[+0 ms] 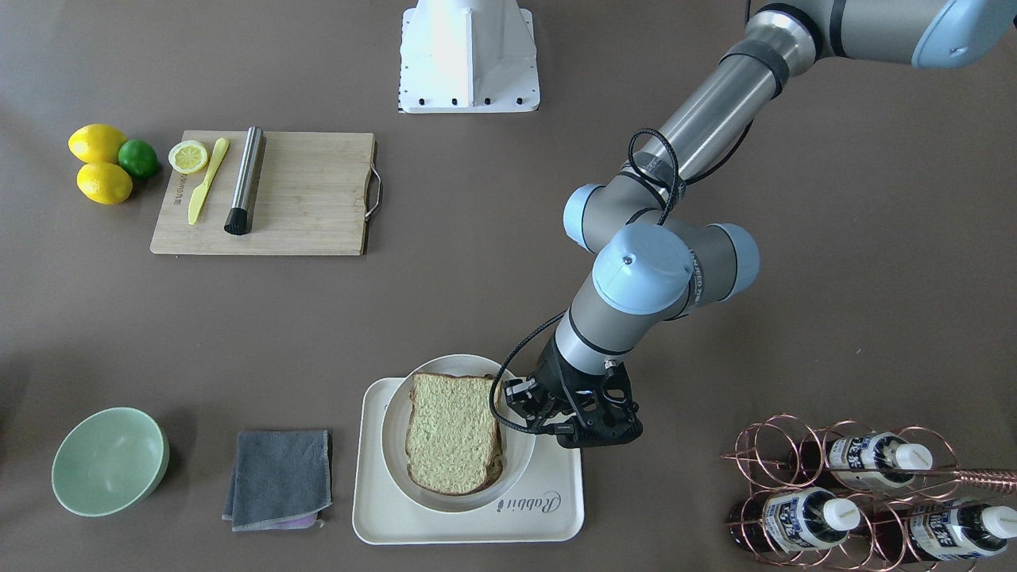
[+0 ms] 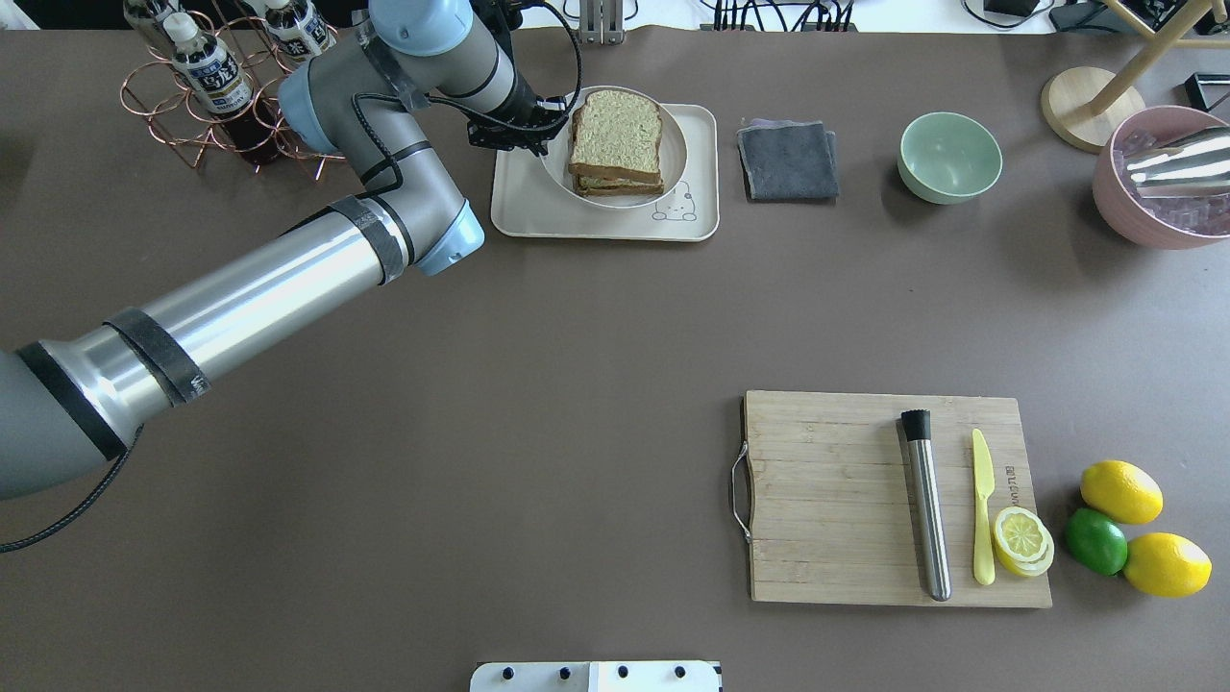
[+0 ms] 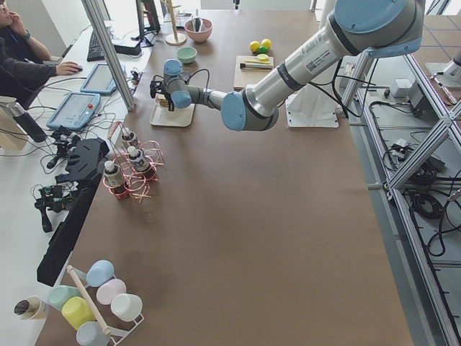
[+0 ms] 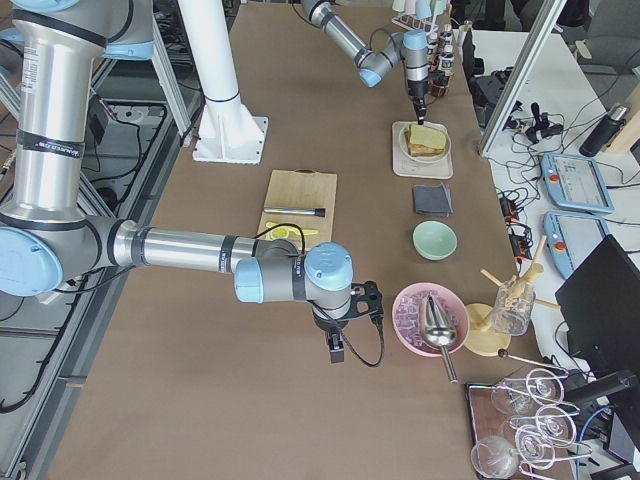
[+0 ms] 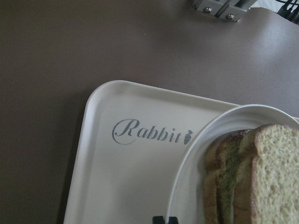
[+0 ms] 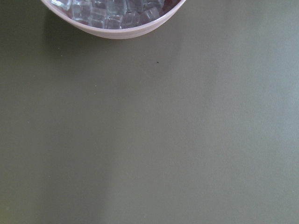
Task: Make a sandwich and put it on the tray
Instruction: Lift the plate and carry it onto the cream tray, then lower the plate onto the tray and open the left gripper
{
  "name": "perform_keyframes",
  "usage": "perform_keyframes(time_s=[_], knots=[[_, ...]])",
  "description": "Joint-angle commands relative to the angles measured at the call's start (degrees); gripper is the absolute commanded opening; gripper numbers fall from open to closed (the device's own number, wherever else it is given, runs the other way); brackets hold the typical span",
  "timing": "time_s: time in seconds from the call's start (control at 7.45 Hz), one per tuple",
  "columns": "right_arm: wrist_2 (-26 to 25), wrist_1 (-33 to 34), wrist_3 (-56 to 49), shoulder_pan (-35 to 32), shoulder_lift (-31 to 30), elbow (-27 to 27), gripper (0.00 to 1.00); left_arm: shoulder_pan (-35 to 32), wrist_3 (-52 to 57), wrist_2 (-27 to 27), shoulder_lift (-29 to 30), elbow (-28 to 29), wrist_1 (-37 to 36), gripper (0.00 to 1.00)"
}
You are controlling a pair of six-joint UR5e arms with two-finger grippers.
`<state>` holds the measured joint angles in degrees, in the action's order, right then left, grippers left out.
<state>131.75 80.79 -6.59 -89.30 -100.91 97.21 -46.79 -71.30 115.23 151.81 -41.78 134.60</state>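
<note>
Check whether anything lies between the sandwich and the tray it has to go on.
Only the round white plate: the sandwich rests on it, and it is held above the tray. The left gripper holds the plate's rim, beside the sandwich.

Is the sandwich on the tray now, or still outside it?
Not on it yet: the sandwich lies on a round white plate, and that plate is held above the tray.
</note>
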Motion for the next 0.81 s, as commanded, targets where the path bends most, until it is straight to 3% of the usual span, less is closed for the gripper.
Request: perform_keyframes(time_s=[0.0,0.27,0.4,0.54,0.67], knots=[[0.00,-0.02,0.00,0.00,0.02,0.00,1.00,0.56,0.02,-1.58,0.51,1.79,1.28,0.00],[0.00,-0.11,-0.09,0.00,-0.07,0.00,1.00,2.05,0.02,-4.39,0.51,1.96,1.80,0.00],[0.00,-0.11,-0.09,0.00,-0.33,0.00,1.00,2.14,0.02,-4.40,0.42,1.96,1.98,0.57],[0.00,-0.11,-0.17,0.00,-0.42,0.00,1.00,2.49,0.02,-4.83,0.42,1.96,2.68,0.98],[0.00,-0.11,-0.17,0.00,-0.51,0.00,1.00,2.58,0.02,-5.10,0.42,1.96,2.94,0.98]])
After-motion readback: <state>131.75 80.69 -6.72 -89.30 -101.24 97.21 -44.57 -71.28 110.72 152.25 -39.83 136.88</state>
